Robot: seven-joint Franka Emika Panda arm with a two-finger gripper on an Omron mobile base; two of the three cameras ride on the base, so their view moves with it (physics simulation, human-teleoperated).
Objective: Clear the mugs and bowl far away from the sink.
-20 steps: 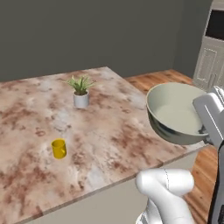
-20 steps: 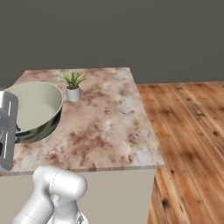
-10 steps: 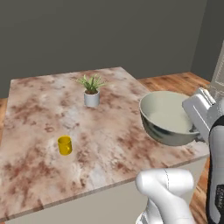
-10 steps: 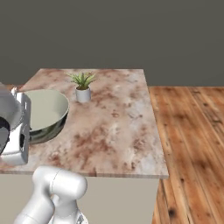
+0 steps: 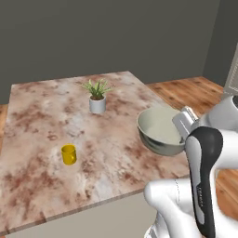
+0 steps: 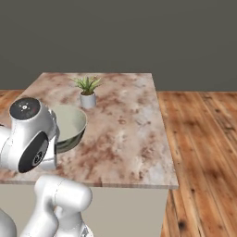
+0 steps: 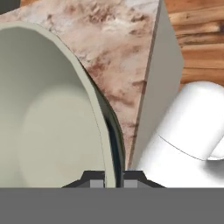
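Note:
The pale grey-green bowl (image 5: 159, 131) (image 6: 70, 121) (image 7: 48, 109) sits over the near right corner of the marble counter (image 5: 37, 116). My gripper (image 5: 184, 122) (image 7: 114, 177) is shut on its near rim, one finger inside and one outside. I cannot tell whether the bowl's base touches the counter. A plain yellow mug (image 5: 69, 154) stands upright on the counter's near left part, well apart from the bowl. The sink is out of view.
A white pot with a green plant (image 5: 97, 103) (image 6: 88, 98) stands toward the counter's far middle. The counter's right edge (image 6: 164, 134) drops to a wooden floor (image 6: 203, 139). A dark wall runs behind the counter.
The whole picture has shifted, so the base has driven. The bowl, still gripped, has gone farther from me and a little lower over the counter's near right corner.

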